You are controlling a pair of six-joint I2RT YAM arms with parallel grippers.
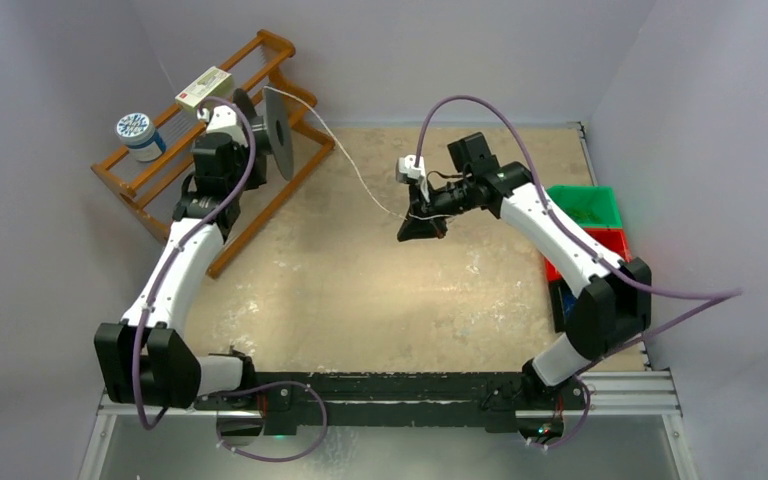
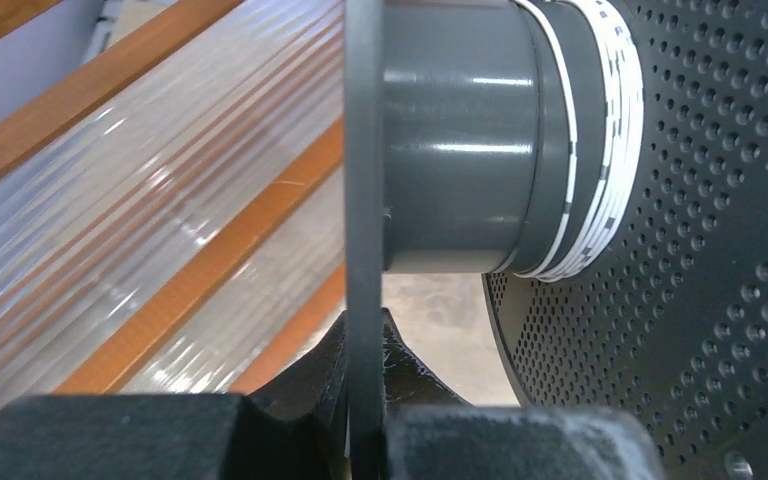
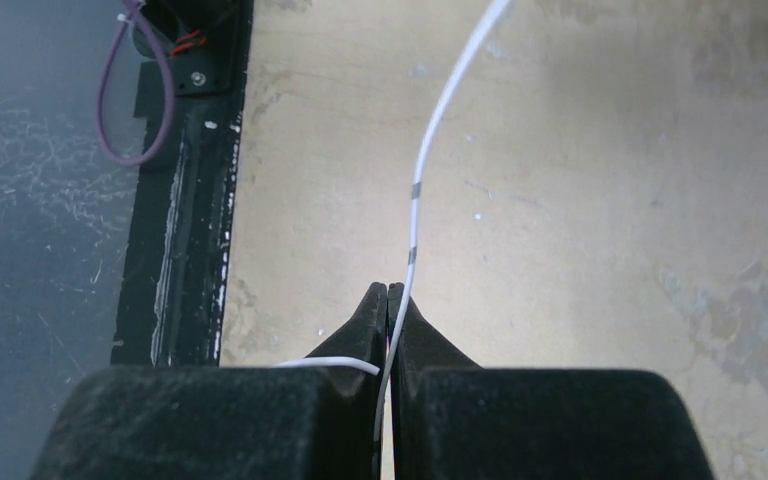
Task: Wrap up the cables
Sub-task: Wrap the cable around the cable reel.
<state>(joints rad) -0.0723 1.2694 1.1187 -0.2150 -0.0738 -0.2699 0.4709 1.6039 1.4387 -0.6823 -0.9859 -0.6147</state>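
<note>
A thin white cable [image 1: 345, 160] runs from a dark spool [image 1: 278, 128] held up by my left gripper in front of the wooden rack across the table to my right gripper [image 1: 422, 226]. In the right wrist view the cable [image 3: 422, 170] passes between the closed fingers of my right gripper [image 3: 388, 300], with a short loose end curling out to the left. My left gripper [image 1: 222, 112] is at the spool. In the left wrist view my left gripper [image 2: 365, 330] is shut on the spool's thin dark flange [image 2: 364, 180], beside the grey hub [image 2: 455, 140] carrying a few white cable turns [image 2: 600, 150].
The wooden rack [image 1: 150, 175] stands at the back left with a white box [image 1: 203, 87] and a tub with a blue-patterned lid on it. Green, red and blue bins [image 1: 585, 215] sit at the right edge. A perforated flange [image 2: 720, 250] fills the right of the left wrist view.
</note>
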